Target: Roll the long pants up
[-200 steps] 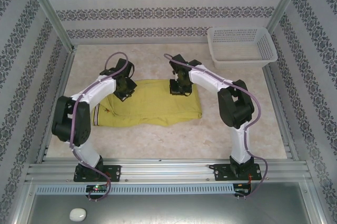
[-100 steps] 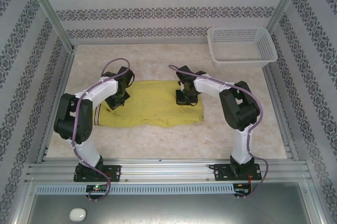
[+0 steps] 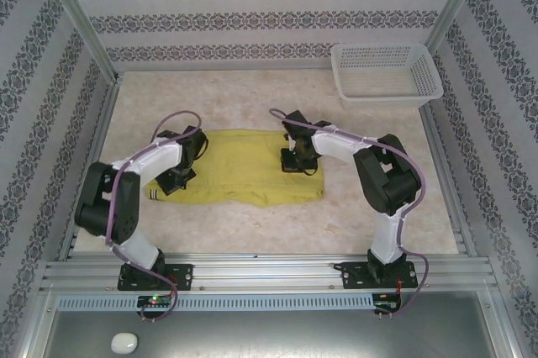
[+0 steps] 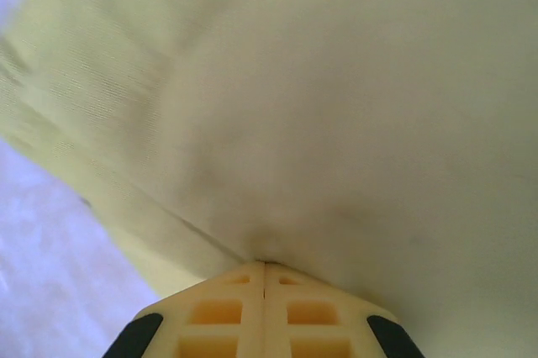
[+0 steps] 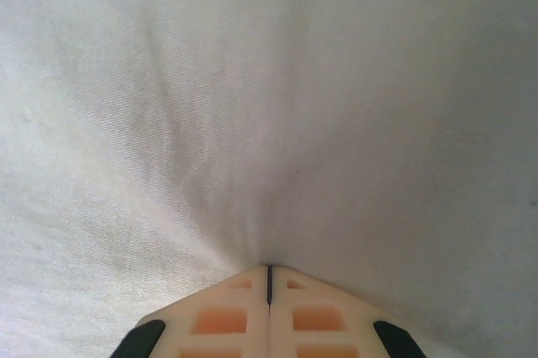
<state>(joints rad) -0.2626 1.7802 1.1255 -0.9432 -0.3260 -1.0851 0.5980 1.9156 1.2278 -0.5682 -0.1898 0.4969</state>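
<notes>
One pair of long pants (image 3: 244, 169) lies at the centre of the frame, the single garment. One surface (image 3: 252, 223) carries it. Two arms are there, the left arm (image 3: 126, 186) and the right arm (image 3: 382, 177), with two pincers in all: the left pincer (image 4: 265, 265) and the right pincer (image 5: 269, 270). One white basket (image 3: 387, 97) sits at upper right. One small white oval object (image 3: 123, 342) lies at lower left.
</notes>
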